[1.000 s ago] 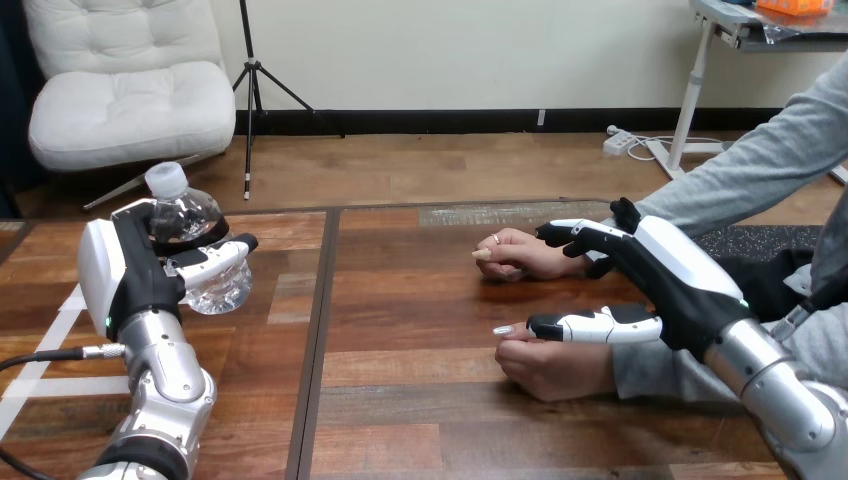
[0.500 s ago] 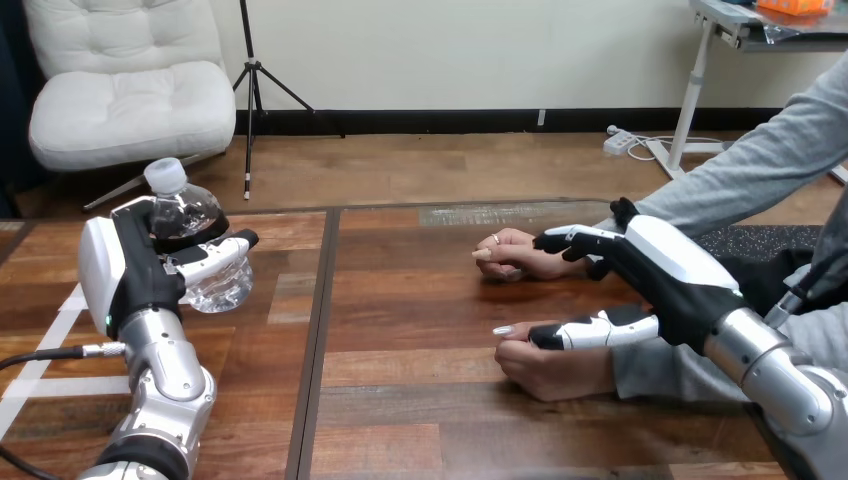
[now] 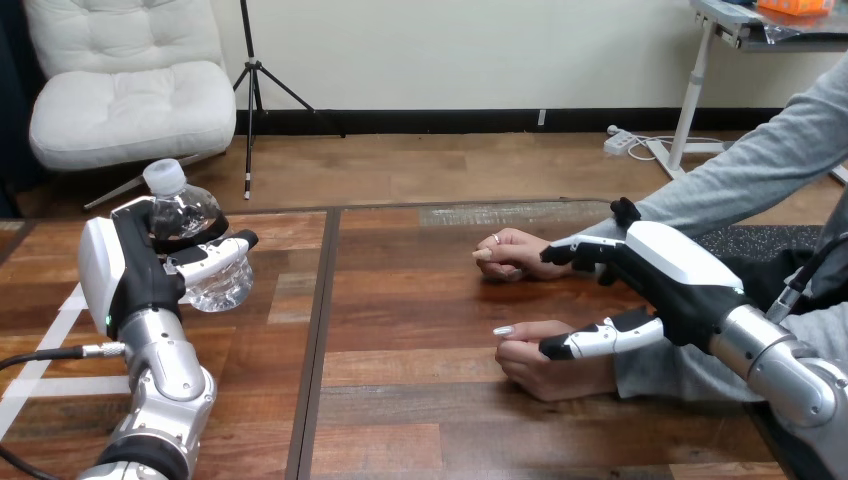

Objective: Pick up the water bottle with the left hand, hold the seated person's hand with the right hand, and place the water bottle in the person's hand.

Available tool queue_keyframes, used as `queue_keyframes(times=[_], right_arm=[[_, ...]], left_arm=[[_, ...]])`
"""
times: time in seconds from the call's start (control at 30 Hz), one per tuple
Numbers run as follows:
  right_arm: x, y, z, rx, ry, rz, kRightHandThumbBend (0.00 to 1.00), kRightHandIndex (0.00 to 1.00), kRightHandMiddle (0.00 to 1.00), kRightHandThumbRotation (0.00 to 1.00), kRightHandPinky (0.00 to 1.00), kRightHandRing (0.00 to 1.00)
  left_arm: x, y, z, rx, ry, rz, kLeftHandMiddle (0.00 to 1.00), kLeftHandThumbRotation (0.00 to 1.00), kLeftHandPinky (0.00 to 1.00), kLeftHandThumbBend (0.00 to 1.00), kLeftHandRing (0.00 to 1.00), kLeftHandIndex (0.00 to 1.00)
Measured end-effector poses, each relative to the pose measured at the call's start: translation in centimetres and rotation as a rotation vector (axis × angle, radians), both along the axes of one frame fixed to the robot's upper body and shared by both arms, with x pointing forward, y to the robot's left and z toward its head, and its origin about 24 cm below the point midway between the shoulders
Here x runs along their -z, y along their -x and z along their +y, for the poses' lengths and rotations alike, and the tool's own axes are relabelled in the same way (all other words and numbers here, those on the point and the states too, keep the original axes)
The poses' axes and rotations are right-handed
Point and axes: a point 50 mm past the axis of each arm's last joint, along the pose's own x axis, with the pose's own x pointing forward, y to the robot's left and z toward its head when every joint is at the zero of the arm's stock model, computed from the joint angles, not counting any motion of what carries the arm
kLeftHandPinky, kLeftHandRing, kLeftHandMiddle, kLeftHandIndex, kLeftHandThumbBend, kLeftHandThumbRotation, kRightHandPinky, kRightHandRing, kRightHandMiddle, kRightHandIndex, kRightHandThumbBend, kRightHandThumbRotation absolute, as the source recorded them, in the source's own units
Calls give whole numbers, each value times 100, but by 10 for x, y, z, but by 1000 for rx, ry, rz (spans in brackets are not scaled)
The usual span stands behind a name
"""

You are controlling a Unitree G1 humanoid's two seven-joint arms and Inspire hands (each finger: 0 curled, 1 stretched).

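A clear water bottle (image 3: 187, 216) with a white cap stands lifted off the wooden table (image 3: 420, 300) at the left, my left hand (image 3: 135, 275) shut on its body. Two hands of the person lie on the table at the right: the far one (image 3: 512, 254) and the near one (image 3: 548, 368) are both loosely closed. My right hand (image 3: 672, 272) hovers between them, open. Its fingers (image 3: 578, 249) reach over the far hand's wrist, and its thumb (image 3: 592, 342) lies across the top of the near hand. No curl around either hand shows.
A dark seam (image 3: 318, 330) runs front to back between two tabletops, just right of the bottle. White tape strips (image 3: 38, 370) mark the table at the left. The person's grey sleeves (image 3: 760, 170) take up the right side.
My right hand has drawn back a little to the right and dropped, its thumb now lower across the near hand. The left hand and bottle have stayed put.
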Motion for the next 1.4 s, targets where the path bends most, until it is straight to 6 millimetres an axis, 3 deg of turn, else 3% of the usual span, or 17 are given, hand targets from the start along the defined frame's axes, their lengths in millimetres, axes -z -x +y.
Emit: queue_keyframes(times=[1.4], right_arm=[[5, 0, -20, 18, 82, 68, 100, 80, 82, 65, 71, 81]], left_arm=[[1, 0, -1, 18, 8, 14, 46, 0, 38, 76, 43, 49]])
